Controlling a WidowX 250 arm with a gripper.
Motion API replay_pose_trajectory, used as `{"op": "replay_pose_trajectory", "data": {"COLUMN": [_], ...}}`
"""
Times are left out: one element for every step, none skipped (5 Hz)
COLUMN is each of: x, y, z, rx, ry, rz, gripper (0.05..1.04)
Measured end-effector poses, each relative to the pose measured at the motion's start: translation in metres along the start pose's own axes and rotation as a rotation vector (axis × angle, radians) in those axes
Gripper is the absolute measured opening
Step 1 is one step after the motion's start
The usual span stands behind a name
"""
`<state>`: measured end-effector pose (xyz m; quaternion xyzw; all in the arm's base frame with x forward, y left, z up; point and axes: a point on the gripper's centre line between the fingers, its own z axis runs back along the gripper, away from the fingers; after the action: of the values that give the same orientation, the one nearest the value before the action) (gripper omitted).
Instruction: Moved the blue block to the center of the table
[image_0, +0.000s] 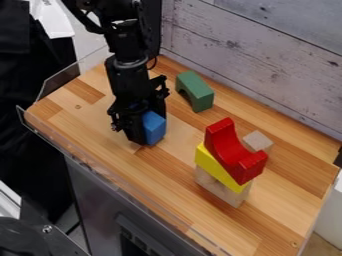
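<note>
The black gripper (148, 131) hangs down over the left-middle part of the wooden table (93, 132), with its fingers shut on the blue block (154, 128). One finger covers the block's left side, and part of the other shows behind it. The block's right part is in sight, low at the table surface; whether it touches the wood I cannot tell.
A green arch block (195, 91) lies behind and right of the gripper. To the right, a red curved block (232, 152) rests on a yellow block (217, 167) above a plain wooden block (220, 189). Another wooden block (258, 141) is behind them. A clear rim (50, 137) edges the table.
</note>
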<state>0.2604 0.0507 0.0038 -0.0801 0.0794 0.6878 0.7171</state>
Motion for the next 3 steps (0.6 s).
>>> {"op": "replay_pose_trajectory", "data": {"x": [0.0033,0.0027,0.0016], "y": [-0.0068,-0.0081,-0.0073], "z": [-0.0014,-0.0005,0.0024], "rx": [0.001,0.035,0.061], "ry": [-0.002,-0.004,-0.033], "rz": [-0.014,-0.033,-0.03], "gripper": [0.662,0.921,1.001]}}
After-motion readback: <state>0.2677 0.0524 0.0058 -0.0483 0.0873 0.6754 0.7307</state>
